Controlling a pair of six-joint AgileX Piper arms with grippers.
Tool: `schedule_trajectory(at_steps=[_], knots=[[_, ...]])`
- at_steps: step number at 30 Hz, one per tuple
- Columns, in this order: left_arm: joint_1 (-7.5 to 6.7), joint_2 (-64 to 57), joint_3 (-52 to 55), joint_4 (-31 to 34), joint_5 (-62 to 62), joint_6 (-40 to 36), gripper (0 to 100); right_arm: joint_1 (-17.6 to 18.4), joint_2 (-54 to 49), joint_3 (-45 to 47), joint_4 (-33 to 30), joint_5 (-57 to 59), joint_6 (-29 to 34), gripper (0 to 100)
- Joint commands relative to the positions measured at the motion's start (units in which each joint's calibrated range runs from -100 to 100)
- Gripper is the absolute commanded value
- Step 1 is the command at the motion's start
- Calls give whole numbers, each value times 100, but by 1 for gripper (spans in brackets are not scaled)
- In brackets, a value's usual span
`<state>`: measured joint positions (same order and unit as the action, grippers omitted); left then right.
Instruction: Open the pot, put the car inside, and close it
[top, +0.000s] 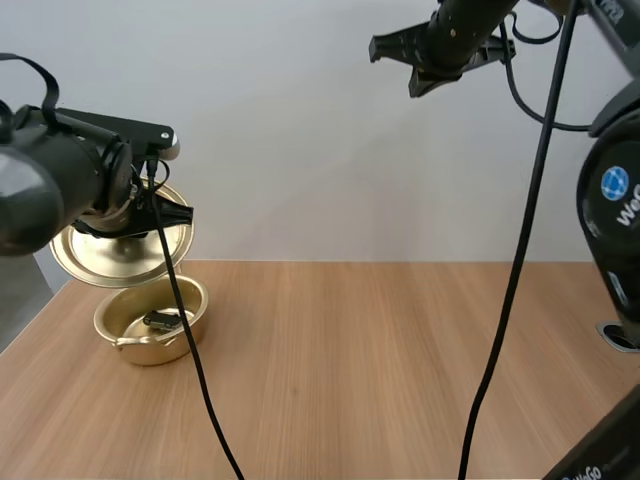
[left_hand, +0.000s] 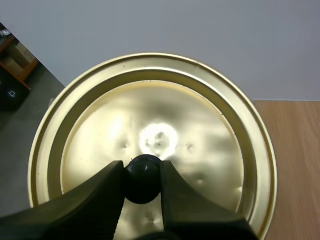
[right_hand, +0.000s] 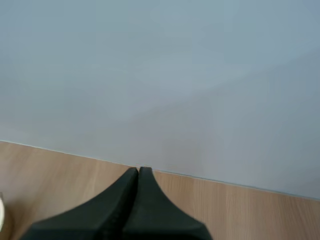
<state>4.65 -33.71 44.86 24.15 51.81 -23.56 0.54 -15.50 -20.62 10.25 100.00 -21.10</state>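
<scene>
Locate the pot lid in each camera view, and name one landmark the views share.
High view: lid tilted above the open pot, at the table's left end.
Left wrist view: lid seen from the top, its black knob pinched by the left gripper.
Right wrist view: shut right gripper over table and wall.
Shared landmark: the wooden table's far edge.

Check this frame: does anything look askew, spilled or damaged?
Nothing spilled. The lid, held by its knob in the left gripper, hangs tilted above the pot with the car inside; its surface shows small dents.
</scene>
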Motion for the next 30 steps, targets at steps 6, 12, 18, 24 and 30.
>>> schedule_trajectory(at_steps=[6, 12, 18, 24, 30], knots=[[1, 1168, 4, 7, 73, -173, 0, 1, -1199, 4, 358, 0, -32, 0], [1, 1490, 4, -22, -237, -229, 0, 1, -1556, 4, 51, 0, -32, 0], [1, 1756, 4, -22, -228, -278, 0, 1, -1611, 4, 36, 0, -32, 0], [1, 2144, 4, -22, -211, -278, 0, 1, -1611, 4, 47, 0, -21, 0], [1, 2498, 4, -22, -229, -278, 0, 1, -1637, 4, 59, 0, -21, 0]])
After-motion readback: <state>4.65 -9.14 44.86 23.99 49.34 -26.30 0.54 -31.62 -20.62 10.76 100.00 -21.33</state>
